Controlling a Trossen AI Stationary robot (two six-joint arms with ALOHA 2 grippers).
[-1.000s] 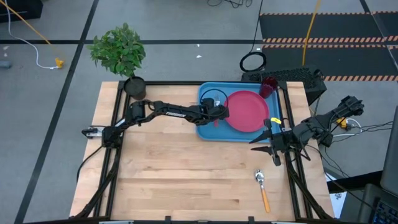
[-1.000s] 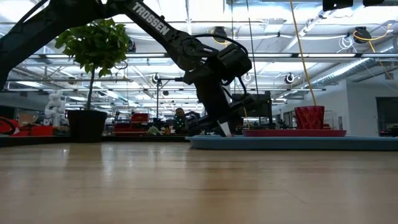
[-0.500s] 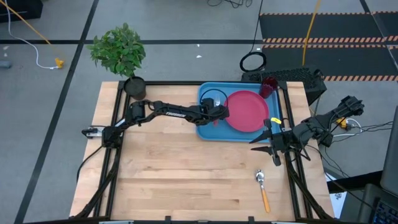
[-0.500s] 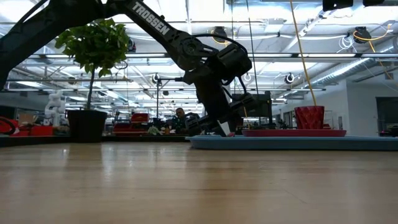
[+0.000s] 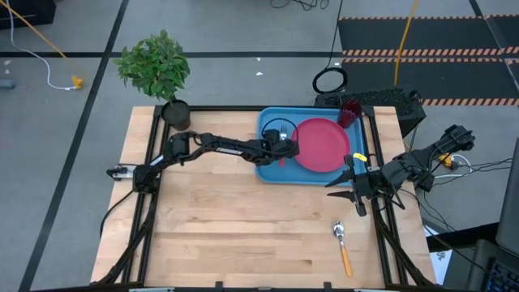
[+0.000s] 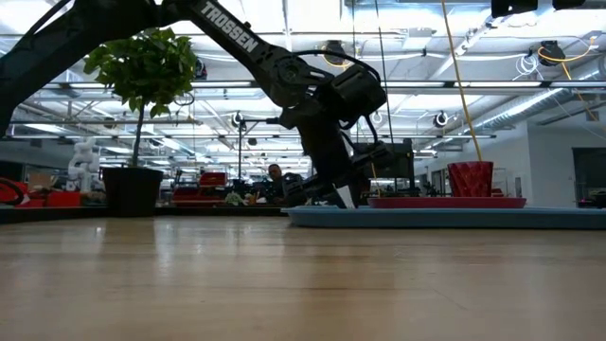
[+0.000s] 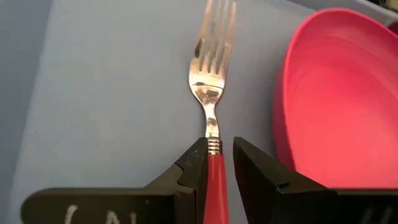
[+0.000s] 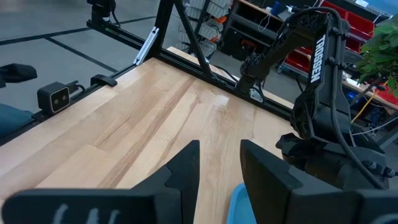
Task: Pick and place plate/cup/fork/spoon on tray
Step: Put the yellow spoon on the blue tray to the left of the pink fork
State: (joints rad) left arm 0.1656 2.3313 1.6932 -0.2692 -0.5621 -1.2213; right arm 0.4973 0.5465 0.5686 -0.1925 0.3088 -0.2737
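A leafy plant (image 5: 154, 63) in a black pot (image 5: 176, 113) stands at the far left corner of the wooden table (image 5: 243, 227). On the grey floor beyond lie a black ring (image 5: 329, 81), a yellow cable (image 5: 403, 40) and striped black mats (image 5: 422, 32).

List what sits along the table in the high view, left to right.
Potted plant → left end effector over the tray → plate → cup → right end effector at the table's right edge. The spoon lies nearer the front.
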